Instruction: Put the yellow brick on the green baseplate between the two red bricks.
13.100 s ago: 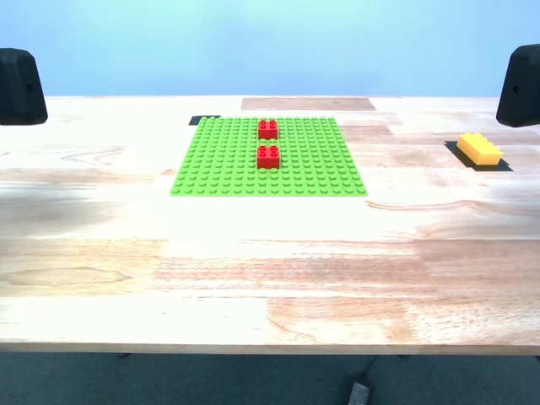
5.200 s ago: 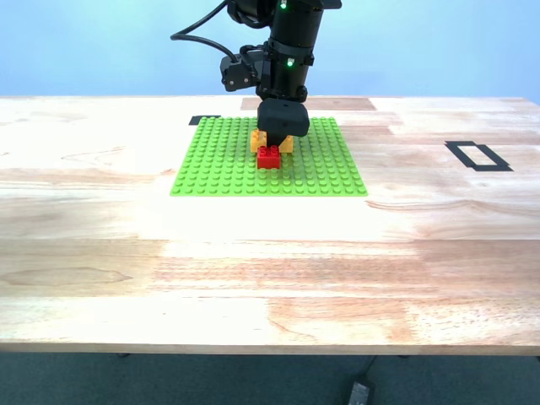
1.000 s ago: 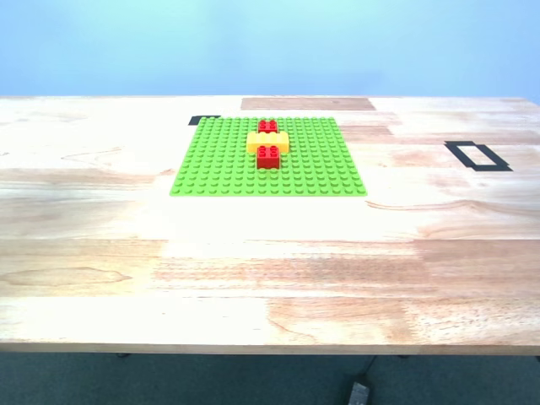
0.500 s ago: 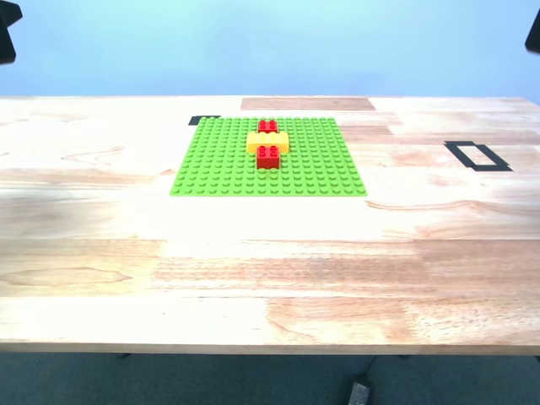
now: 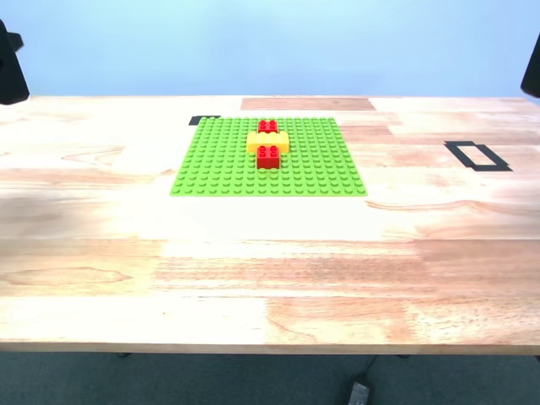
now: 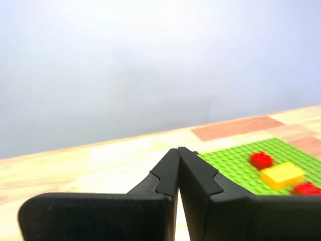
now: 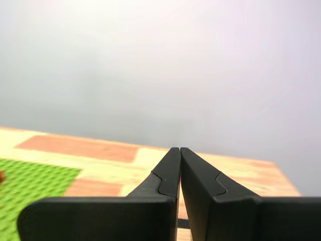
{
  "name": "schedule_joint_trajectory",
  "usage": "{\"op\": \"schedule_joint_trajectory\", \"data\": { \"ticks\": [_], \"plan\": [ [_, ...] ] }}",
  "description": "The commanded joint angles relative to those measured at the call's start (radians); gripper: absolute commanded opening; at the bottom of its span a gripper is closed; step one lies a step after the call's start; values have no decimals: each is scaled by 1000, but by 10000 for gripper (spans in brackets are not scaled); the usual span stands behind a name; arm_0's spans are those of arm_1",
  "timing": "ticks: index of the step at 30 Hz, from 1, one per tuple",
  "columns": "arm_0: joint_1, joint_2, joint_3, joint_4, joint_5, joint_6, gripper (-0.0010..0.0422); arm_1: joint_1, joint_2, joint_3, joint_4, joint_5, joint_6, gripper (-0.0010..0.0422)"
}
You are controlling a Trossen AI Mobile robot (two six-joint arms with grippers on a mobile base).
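A wide, pale wooden counter (image 5: 270, 253) stretches across the exterior view in front of a plain blue wall. Toward the far middle of the counter lies the green baseplate (image 5: 219, 164), a large flat square of bright green plastic covered in small studs. On it stand the two red bricks (image 5: 268, 157), small square studded plastic pieces, one nearer the camera and one farther away. The yellow brick (image 5: 267, 141), a yellow-orange rectangular studded plastic piece wider than either red one, sits on the baseplate in the gap between them, its long side running crosswise and touching or nearly touching both. Out toward the exterior view's right, an outlined rectangle of black tape (image 5: 477, 155) marks a bare spot on the counter. My first gripper (image 6: 178, 150) has its black jaws pressed together on nothing and is raised well clear of the baseplate, looking toward the bricks from a distance. My second gripper (image 7: 179, 149) is likewise closed and empty, held apart from the work. I judge the placing step done and the task essentially complete; the next move calls only for keeping both arms parked away, without touching the bricks.
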Motion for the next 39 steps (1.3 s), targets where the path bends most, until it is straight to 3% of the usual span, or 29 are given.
{"op": "schedule_joint_trajectory", "data": {
  "ticks": [1,10,39],
  "plan": [
    [1,-6,-2,-8,-42,5,0,-37,3,0,0,5,-5,-1],
    [2,-3,-2,-29,-86,26,0,-152,10,0,-1,-8,15,-1],
    [2,-1,16,-77,-86,26,0,-154,24,0,-4,-27,-3,0]
  ]
}}
